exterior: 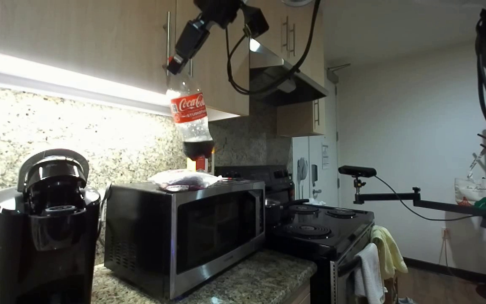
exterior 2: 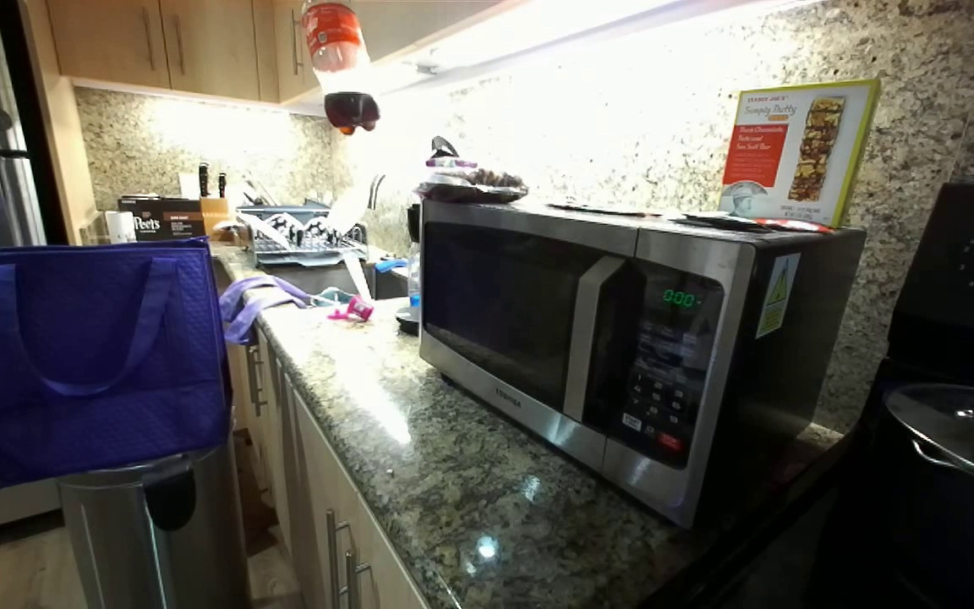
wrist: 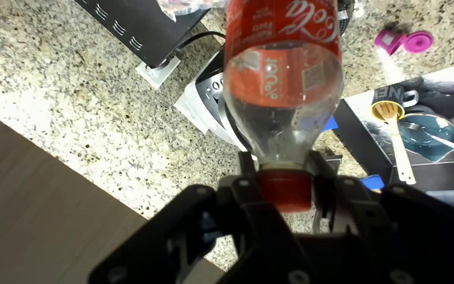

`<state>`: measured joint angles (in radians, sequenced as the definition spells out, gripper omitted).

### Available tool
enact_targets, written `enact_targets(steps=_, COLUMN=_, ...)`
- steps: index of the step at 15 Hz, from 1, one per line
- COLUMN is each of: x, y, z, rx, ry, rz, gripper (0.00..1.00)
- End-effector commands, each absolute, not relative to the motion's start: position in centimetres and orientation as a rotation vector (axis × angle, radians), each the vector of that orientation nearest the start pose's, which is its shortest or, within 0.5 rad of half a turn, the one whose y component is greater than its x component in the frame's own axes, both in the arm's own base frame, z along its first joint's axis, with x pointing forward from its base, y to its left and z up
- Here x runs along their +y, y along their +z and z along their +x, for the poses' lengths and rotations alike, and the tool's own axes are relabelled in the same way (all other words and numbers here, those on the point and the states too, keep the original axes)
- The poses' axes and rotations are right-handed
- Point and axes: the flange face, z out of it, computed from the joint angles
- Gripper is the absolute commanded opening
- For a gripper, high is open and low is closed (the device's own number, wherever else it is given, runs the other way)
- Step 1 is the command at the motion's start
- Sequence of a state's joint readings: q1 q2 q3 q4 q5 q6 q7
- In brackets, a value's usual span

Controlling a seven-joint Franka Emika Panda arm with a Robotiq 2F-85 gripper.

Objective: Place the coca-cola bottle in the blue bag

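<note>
grasping red-labelled plastic coca-cola bottle [exterior: 190, 110] in black gripper [wrist: 281, 169], swing gently beyond stone worktop's [exterior 2: 419, 440] front edge, over boxy blue fabric bag [exterior 2: 90, 338].

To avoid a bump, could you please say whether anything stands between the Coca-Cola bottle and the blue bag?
Nothing visible appears to stand between the bottle, held high, and the blue bag, whose opening cannot be seen.

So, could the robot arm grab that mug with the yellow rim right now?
Probably not: its tool is shut on the coca-cola bottle, so it would likely have to set that down first. A utensil sticking out of the mug might also get in the way.
</note>
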<state>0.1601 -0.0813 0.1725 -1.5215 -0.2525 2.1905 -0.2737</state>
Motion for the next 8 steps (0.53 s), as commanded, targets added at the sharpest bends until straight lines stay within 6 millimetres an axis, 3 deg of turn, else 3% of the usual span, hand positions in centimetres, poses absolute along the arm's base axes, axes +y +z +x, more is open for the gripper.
enact_targets(steps=1, x=21.5, y=75.2, z=52.2, rx=-1.315, ry=-1.232, rz=-2.887, gripper=0.15)
enact_targets(steps=4, x=25.7, y=73.0, z=50.8, rx=-1.551, ry=-1.207, rz=-2.777, gripper=0.15)
enact_targets(steps=8, x=31.6, y=70.0, z=47.6, rx=-1.852, ry=-1.136, rz=-2.602, gripper=0.15)
